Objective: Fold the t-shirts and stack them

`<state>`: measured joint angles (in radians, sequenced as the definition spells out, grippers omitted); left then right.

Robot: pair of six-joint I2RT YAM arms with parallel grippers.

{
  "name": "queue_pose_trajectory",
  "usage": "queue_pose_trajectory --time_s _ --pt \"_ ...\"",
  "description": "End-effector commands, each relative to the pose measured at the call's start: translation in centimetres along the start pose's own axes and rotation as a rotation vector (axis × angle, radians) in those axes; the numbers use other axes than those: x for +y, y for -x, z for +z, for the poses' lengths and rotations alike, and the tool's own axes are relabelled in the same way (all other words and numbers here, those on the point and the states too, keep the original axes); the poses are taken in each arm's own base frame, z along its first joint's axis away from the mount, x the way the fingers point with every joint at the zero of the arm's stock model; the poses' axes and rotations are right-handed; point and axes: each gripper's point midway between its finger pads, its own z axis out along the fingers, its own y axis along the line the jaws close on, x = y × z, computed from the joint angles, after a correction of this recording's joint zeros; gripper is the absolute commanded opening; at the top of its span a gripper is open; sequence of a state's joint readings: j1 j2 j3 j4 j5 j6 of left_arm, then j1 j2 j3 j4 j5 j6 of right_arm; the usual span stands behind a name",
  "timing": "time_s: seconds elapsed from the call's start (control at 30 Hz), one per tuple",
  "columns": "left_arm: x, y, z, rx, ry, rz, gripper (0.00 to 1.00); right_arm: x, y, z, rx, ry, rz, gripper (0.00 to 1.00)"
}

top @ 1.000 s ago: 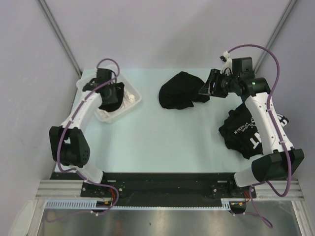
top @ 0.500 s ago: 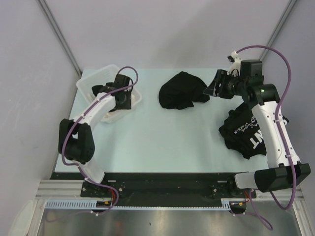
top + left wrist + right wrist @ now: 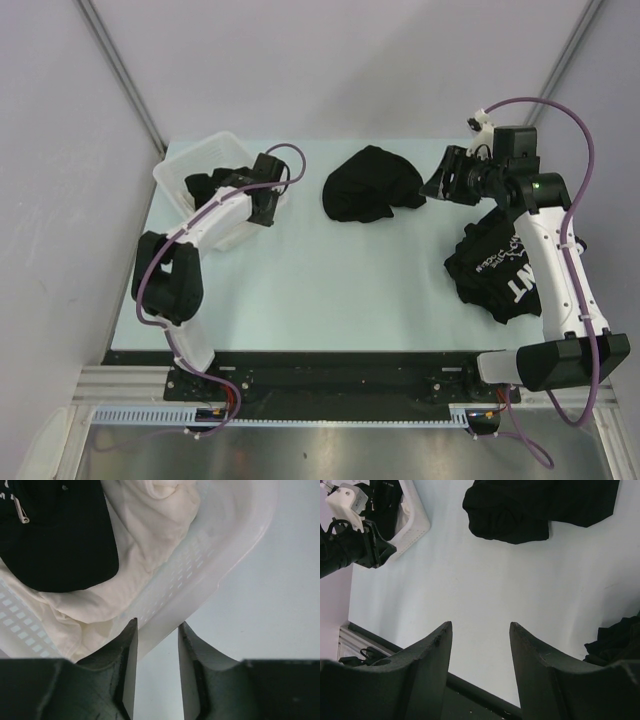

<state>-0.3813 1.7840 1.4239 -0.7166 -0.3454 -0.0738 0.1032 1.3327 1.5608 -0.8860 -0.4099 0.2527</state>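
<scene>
Honestly this one has barely started: nothing is folded and nothing is stacked. I count three black shirts, all in crumpled heaps.

The first shirt [image 3: 60,535] sits in the basket [image 3: 225,150] at the upper left of the top view, on top of some white cloth [image 3: 145,525]. It's too bunched up to tell which way it points.

The middle shirt [image 3: 368,185] lies on the counter [image 3: 330,280] at upper centre. It's a lump with its long axis roughly left-right in the frame, and a flap sticks out to the right.

The lettered shirt [image 3: 495,265] is at the right edge, partly under the right arm. Its heap runs more or less top to bottom, with the white letters lying sideways.

The left fingers [image 3: 127,655] are closing in on the basket's near rim, which is partly in the gap between them, so I'd say they're not pinching it yet. No shirt in them. The right fingers [image 3: 437,645] are spread wide and hold nothing, hovering just right of the middle shirt's flap.

So every shirt needs spreading flat, folding and piling, and the one in the basket has to come out first.
</scene>
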Motion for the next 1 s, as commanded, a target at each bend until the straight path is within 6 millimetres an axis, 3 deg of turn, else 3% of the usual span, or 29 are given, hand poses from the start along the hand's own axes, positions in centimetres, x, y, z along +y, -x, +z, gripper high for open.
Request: queue_pose_trajectory --time_s 0.0,0.2,0.4,0.6,0.97 --pt "0.6 -2.5 0.5 0.096 0.055 0.024 0.25 0.6 0.3 -0.4 -0.017 0.034 -0.024 0.54" --pt "1.2 -6.1 0.6 0.190 0.101 0.020 0.00 0.7 0.6 0.3 -0.017 0.054 -0.015 0.55" --pt "1.2 -8.6 -1.0 0.220 0.086 0.006 0.00 1.1 1.2 1.1 -0.020 0.088 0.002 0.55" --pt "2.6 -10.6 -2.2 0.256 0.128 0.047 0.00 1.7 2.0 1.9 -0.035 0.129 0.019 0.55" --pt "0.6 -10.4 -3.3 0.260 0.052 0.010 0.00 1.6 2.1 2.1 -0.036 0.128 0.022 0.55"
